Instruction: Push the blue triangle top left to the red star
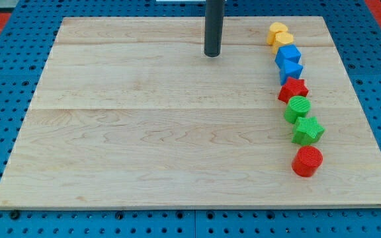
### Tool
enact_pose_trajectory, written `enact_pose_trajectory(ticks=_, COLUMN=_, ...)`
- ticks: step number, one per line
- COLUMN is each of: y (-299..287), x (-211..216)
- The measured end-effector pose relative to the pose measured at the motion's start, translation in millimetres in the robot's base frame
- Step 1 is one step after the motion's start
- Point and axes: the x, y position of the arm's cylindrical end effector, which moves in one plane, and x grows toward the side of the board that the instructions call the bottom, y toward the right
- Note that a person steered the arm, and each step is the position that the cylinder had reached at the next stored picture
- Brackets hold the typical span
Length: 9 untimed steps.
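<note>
The blue triangle (292, 71) lies near the view's right side, just above the red star (293, 89) and touching it. A blue cube (287, 55) sits right above the triangle. My tip (211, 55) is near the view's top centre, well to the left of these blocks and touching none of them.
The blocks form a column down the right side of the wooden board (144, 132): two yellow blocks (278, 34) at the top, then below the red star a green round block (298, 108), a green star (307, 130) and a red cylinder (307, 161).
</note>
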Motion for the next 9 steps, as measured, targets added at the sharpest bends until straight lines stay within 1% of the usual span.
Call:
enact_pose_trajectory(ticks=4, y=4, x=-1)
enact_pose_trajectory(ticks=6, y=62, x=-61)
enact_pose_trajectory(ticks=7, y=15, x=-81)
enact_pose_trajectory(ticks=8, y=33, x=-108)
enact_pose_trajectory(ticks=9, y=105, x=-106)
